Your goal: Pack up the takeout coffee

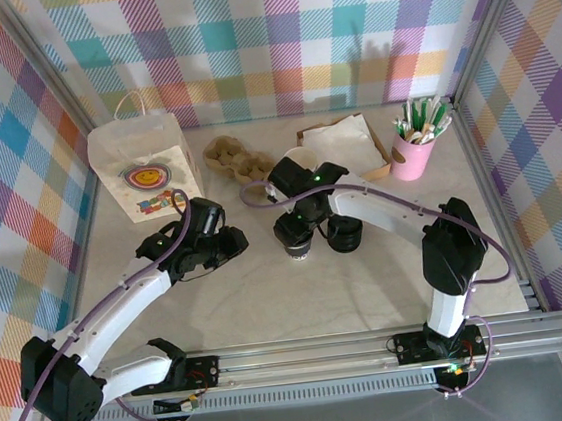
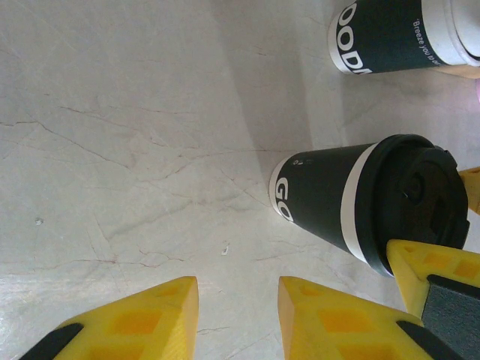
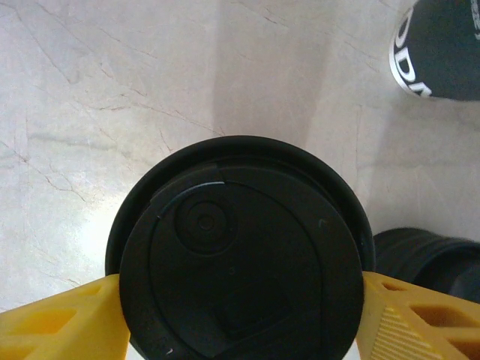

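The takeout coffee (image 3: 240,247) is being kept upright on the pale, veined table (image 3: 90,90) near the middle of the workspace, and it is being straddled by the right gripper (image 3: 240,300). In the right wrist view its black lid is being seen from straight above, with yellow fingers (image 3: 52,326) showing at either side of the rim. The cup wall below is being hidden by the lid. It cannot be told whether the pads are being pressed against the cup or held just clear of it.

In the left wrist view the coffee (image 2: 330,199) is being shown from the side, with a dark wall and pale bands. Its white lettering is being cut short by the curve of the cup. The right gripper's yellow fingers are being cropped there by the frame's right edge.

The left gripper (image 2: 236,300) is being held just beside the coffee, apart from it. Its jaws are being kept partly open over bare table, and nothing is being gripped.

From overhead, the coffee (image 1: 294,251) is being largely covered by the right gripper (image 1: 297,237), so little more than a dark patch is being left visible. A stack of black lids (image 1: 345,234) is sitting just to its right. A second dark cup (image 2: 397,34) is being cut off by the corner of the left wrist view. A paper bag (image 1: 141,170) is standing well apart at the far left.
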